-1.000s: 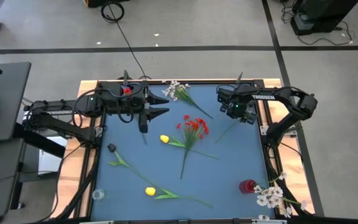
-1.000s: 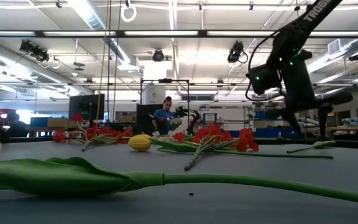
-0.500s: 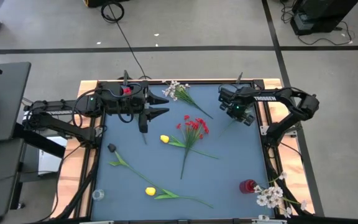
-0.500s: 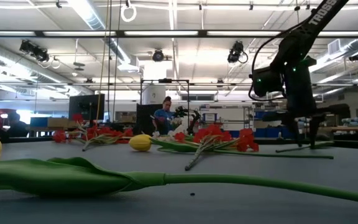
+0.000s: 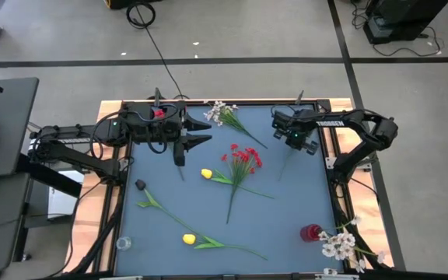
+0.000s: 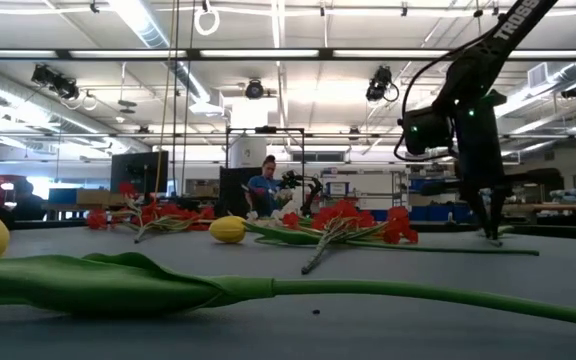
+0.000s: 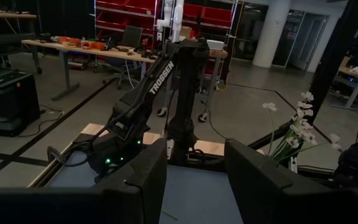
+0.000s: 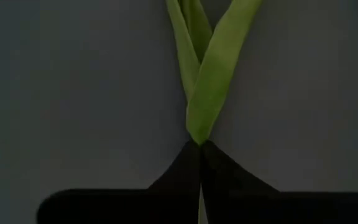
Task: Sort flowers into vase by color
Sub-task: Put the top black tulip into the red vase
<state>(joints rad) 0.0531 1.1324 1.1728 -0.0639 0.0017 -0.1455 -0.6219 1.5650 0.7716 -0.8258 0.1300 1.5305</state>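
My right gripper (image 5: 289, 148) stands at the table's far right, pointing down, shut on the long green leaves (image 8: 211, 74) of a flower lying on the blue mat; its blossom does not show. In the low view its fingertips (image 6: 490, 236) reach the mat. My left gripper (image 5: 199, 138) hangs open and level at the far left, holding nothing. On the mat lie a white spray (image 5: 222, 115), a red cluster (image 5: 243, 158) and two yellow tulips (image 5: 206, 174) (image 5: 187, 239). A red vase (image 5: 309, 232) stands near right. My right gripper pinches the green leaves between its two fingers at the point where they run together (image 8: 199, 135). The fingers come from above, pointing down. The leaves lie flat on the mat, stretching away from the fingertips.
White blossoms (image 5: 338, 245) lie beside the red vase at the near right corner. A small dark object (image 5: 140, 185) and a clear small vessel (image 5: 122, 243) sit on the mat's left side. The near tulip's stem (image 6: 268, 290) stretches across the low view.
My right gripper has sunk its fingers onto the mat at the green leaves, tipped a little, and shut on them. The leaves have stayed on the mat.
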